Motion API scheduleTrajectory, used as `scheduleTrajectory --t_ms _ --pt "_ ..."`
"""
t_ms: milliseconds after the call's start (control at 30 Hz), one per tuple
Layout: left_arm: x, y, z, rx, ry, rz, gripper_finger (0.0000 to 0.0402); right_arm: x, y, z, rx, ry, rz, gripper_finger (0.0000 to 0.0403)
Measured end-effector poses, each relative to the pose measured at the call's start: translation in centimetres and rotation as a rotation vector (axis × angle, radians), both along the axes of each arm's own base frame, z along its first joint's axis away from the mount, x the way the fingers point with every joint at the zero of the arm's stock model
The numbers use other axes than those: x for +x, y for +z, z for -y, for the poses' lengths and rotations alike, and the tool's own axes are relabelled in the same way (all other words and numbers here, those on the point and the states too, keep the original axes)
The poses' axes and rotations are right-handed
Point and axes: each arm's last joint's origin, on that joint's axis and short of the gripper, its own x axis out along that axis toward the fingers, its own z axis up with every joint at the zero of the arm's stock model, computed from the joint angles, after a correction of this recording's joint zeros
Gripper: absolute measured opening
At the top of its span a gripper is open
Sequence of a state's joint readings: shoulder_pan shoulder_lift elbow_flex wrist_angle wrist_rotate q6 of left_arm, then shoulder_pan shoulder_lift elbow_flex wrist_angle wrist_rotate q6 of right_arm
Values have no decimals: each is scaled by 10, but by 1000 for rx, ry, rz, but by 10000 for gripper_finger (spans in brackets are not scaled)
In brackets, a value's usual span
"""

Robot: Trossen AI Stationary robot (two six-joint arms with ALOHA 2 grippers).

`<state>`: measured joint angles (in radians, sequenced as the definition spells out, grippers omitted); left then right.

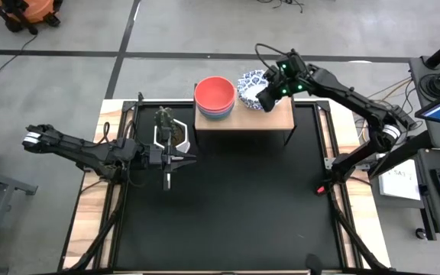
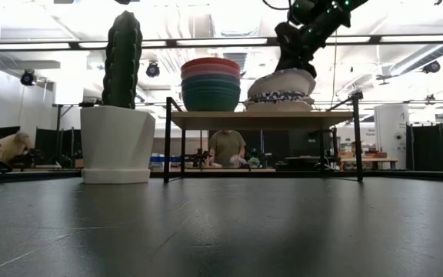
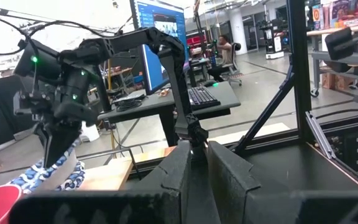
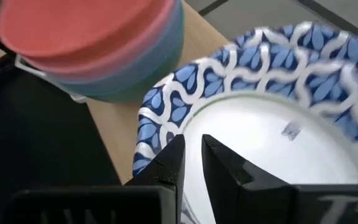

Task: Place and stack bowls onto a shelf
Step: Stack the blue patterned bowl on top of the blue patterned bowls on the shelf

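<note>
The light-wood shelf (image 1: 277, 118) stands at the table's far edge. A stack of plain bowls (image 1: 215, 95), red on top, sits on its left part (image 2: 211, 85). Right of it lie blue-and-white patterned bowls (image 1: 250, 82). The top one (image 2: 283, 83) is tilted, and its white inside fills the right wrist view (image 4: 272, 124). My right gripper (image 1: 268, 95) comes down onto this bowl, its fingers nearly closed (image 4: 192, 152). My left gripper (image 1: 168, 179) is shut and empty, high over the table near the cactus pot (image 1: 170, 131). My right gripper meets the top patterned bowl at its rim (image 4: 146, 155), on the front side. The fingers (image 3: 55, 146) come from above, pointing down. Whether one finger is inside and one outside is hidden by the fingers. The bowl sits tilted, its lower part on the patterned bowls beneath (image 2: 279, 98).
The white hexagonal cactus pot (image 2: 118, 142) stands left of the shelf, close to my left gripper. The black table top (image 1: 235, 206) stretches in front of the shelf. A person (image 2: 225, 146) sits in the room behind the shelf.
</note>
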<state>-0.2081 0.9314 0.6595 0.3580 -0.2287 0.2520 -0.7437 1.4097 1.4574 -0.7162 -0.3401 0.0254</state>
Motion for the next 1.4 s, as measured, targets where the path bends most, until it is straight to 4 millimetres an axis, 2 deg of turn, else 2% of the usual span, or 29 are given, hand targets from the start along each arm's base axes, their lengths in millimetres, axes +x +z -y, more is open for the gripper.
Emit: scheduleTrajectory --t_ms 200,433,833,1033,1167,1400 --pt "0 0 0 -8 -1 0 39 2 -12 2 -9 0 8 43" --pt "0 0 0 -29 -2 0 39 2 -3 2 -89 10 78 43" --pt "0 0 0 -34 -3 1 39 4 -49 -1 -117 10 125 43" --pt "0 0 0 -48 -4 1 39 0 -42 -5 -163 2 164 43" --pt "0 0 0 -51 -4 1 39 -1 -41 -3 -225 -46 127 43" --pt "0 0 0 -62 -5 2 39 -1 -61 -4 -180 -36 7 43"
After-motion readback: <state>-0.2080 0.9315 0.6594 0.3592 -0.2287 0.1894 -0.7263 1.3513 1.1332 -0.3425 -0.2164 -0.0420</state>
